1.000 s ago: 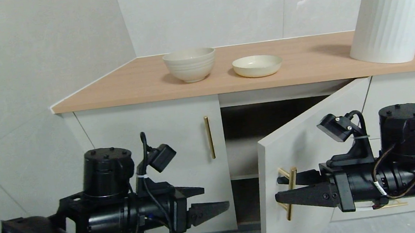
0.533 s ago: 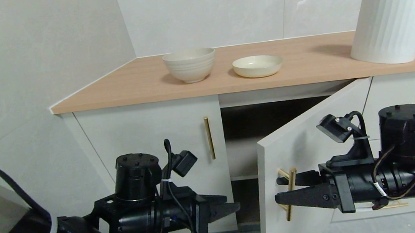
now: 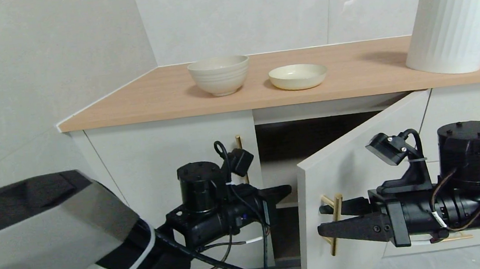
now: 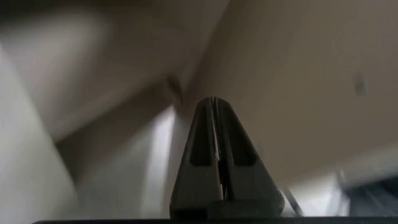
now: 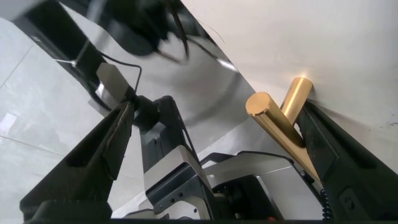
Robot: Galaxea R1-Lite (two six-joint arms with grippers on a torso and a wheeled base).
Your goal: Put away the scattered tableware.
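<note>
While swinging door (image 3: 337, 171) wider with left claw (image 3: 283, 189) pressed together, keep right claw (image 3: 321, 218), spread around handle (image 3: 334, 244), from snagging.

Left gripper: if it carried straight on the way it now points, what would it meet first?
The shut left gripper points toward the gap beside the open cabinet door. That door's free edge looks first in line. Depth is unclear, so it may instead slip behind it into the cabinet.

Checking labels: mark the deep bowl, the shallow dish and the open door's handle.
deep bowl (image 3: 220, 78): head view, ribbed outer wall.
shallow dish (image 3: 297, 73): head view, inner floor.
open door's handle (image 3: 334, 245): head view, lower end of the bar.
</note>
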